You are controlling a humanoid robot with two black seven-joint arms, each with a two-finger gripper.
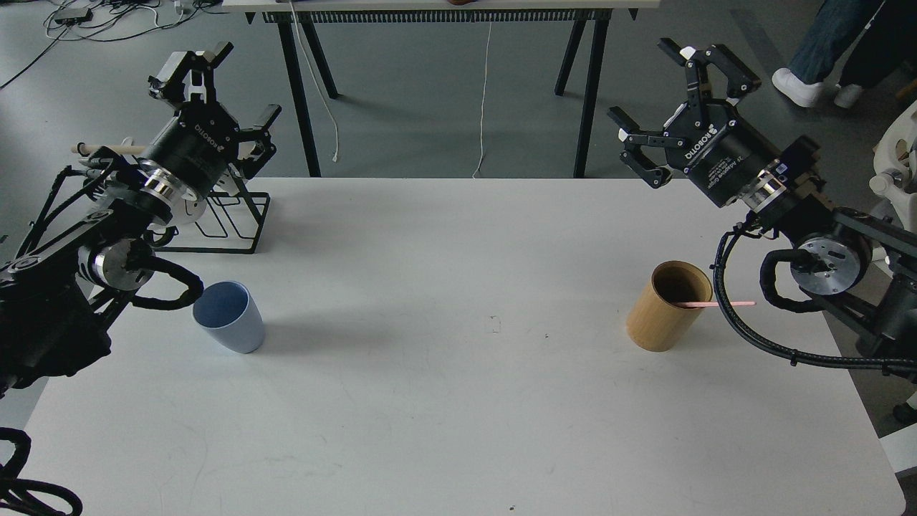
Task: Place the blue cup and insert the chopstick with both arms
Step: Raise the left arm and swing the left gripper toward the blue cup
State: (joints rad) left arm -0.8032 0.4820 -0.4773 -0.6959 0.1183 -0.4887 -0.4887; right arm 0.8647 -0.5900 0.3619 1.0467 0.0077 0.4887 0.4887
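The blue cup (229, 316) stands upright on the white table (444, 401) at the left, close under my left arm's cable. At the right, the pink chopstick (720, 304) leans out of a tan wooden cylinder (666, 306), its tip pointing right. My left gripper (218, 86) hangs open and empty above the table's far left edge, well behind the cup. High over the far right, my right gripper (677, 107) is open too, with nothing held, behind and above the cylinder.
A black wire rack (229, 218) with a pale wooden rod (107, 149) stands at the far left behind my left arm. A trestle table (444, 21) and a person's legs (831, 50) are beyond the far edge. White machine parts (895, 165) sit at the right margin.
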